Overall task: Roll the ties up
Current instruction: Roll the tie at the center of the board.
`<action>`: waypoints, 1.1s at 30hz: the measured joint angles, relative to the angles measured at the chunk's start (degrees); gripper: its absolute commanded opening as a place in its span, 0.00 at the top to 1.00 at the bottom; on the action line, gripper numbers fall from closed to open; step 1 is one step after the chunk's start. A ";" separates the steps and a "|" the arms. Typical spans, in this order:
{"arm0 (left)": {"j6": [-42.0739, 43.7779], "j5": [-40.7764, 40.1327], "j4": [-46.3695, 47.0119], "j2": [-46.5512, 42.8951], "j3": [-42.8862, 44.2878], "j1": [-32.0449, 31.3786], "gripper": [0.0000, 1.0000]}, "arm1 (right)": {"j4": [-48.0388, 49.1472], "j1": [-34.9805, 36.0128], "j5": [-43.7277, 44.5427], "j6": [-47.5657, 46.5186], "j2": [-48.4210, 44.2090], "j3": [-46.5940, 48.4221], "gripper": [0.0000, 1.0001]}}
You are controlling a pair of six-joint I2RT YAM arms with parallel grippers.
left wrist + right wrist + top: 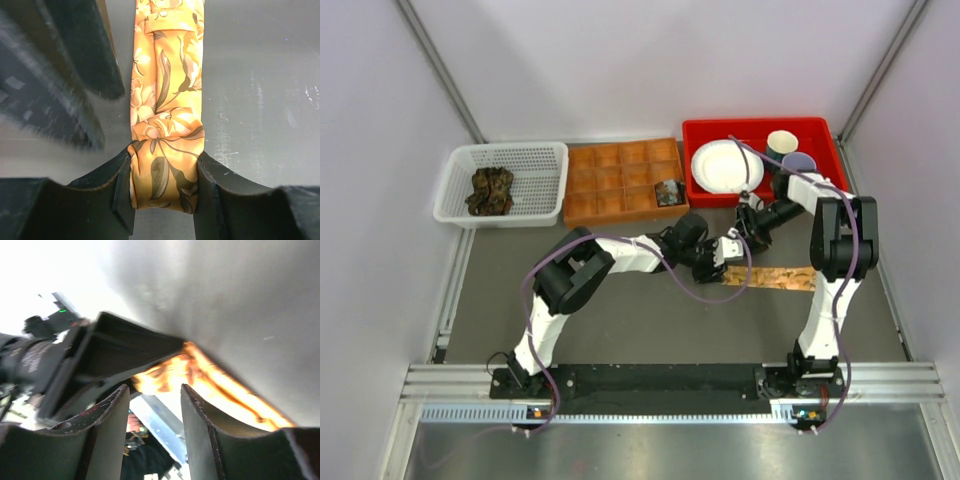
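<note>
Left gripper [164,186] clamps the orange tie [167,95] by its rolled end, loose length straight ahead; right gripper [155,407] alongside, jaws apart and empty, so best turn squarely, keeping that coil tight.

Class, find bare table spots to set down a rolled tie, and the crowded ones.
Bare: table between the orange tie and near rail; also in front of the basket, beside the left arm. Crowded: the back row of basket, tray, red bin; and the tie, where left hand and right hand meet.
</note>
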 measured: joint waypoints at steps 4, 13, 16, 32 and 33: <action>1.73 -1.09 -4.26 0.22 2.25 -0.46 1.00 | 1.42 0.68 -4.83 0.57 -2.69 -3.54 0.58; 3.34 -1.77 -9.94 0.61 5.03 -0.15 1.00 | 5.84 3.65 -5.09 3.72 -3.48 -10.40 0.65; 3.52 -1.84 -10.25 0.61 5.16 -0.15 1.00 | 7.45 3.67 -4.59 4.44 -3.52 -10.75 0.71; 2.99 0.28 -9.33 0.83 4.79 0.50 0.43 | 9.60 3.04 -1.79 7.32 -4.44 -11.87 1.00; 3.02 1.11 -8.37 0.81 4.24 0.74 0.42 | 9.70 3.04 -0.24 7.21 -4.57 -11.87 1.00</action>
